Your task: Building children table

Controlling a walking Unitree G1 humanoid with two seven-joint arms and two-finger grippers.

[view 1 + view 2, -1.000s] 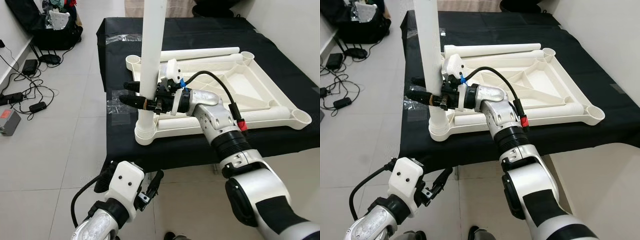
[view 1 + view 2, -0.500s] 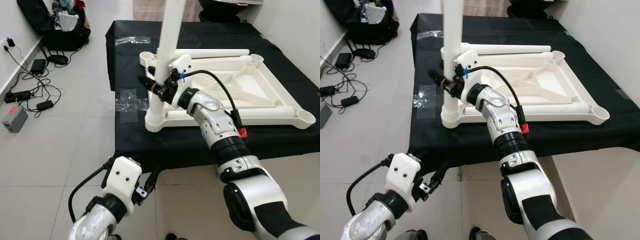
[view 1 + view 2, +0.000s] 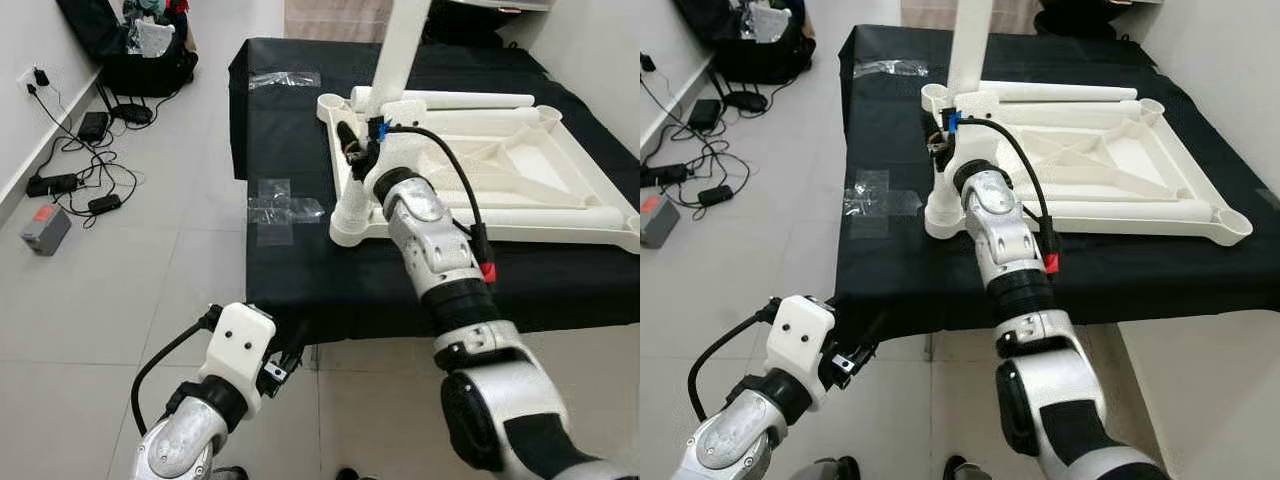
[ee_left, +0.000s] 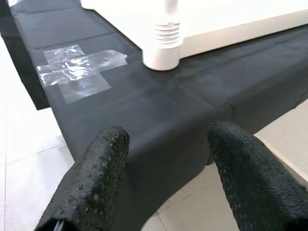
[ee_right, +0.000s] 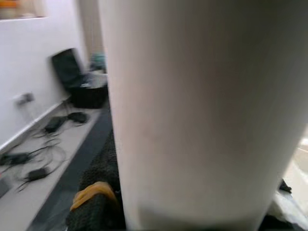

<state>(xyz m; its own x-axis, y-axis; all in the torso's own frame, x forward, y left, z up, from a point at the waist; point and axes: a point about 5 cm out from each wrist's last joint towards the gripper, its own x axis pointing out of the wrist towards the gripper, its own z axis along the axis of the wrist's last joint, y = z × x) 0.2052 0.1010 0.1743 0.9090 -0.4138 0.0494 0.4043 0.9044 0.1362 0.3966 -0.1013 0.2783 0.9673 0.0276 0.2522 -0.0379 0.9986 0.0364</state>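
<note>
Tiled floor [image 3: 120, 290], pale; power adapters and cables [image 3: 75, 180] by the wall; black bag [image 3: 150, 60] beyond.

Counter [image 3: 290, 120]: draped in black cloth, clear tape patches [image 3: 280, 205] near its left edge.

Tabletop [image 3: 500, 170]: white plastic, upside down on the counter, ribbed underside up, round sockets at the corners. Three loose legs lie on it, two along the far edge [image 3: 450, 100], one along the near edge [image 3: 540, 215].

Standing leg [image 3: 395, 60]: white tube, leaning slightly, foot in the near-left corner socket [image 3: 350, 225].

Right gripper [image 3: 352, 150]: fingers clasped around the standing leg low down; the right wrist view has the white tube pressed close between dark pads.

Left gripper [image 4: 163, 173]: hangs idle below the counter's edge, fingers spread wide, nothing held.

Step in hand, by judgement: seating or screwing the first leg into its socket. Next move likely calls for bringing the leg upright and turning or pressing it home without lifting the tabletop.

Change from half a second ago: the camera has swung, so the counter sits further right; the right arm reaches straighter and its fingers lie more behind the leg. The leg remains in the same socket.
</note>
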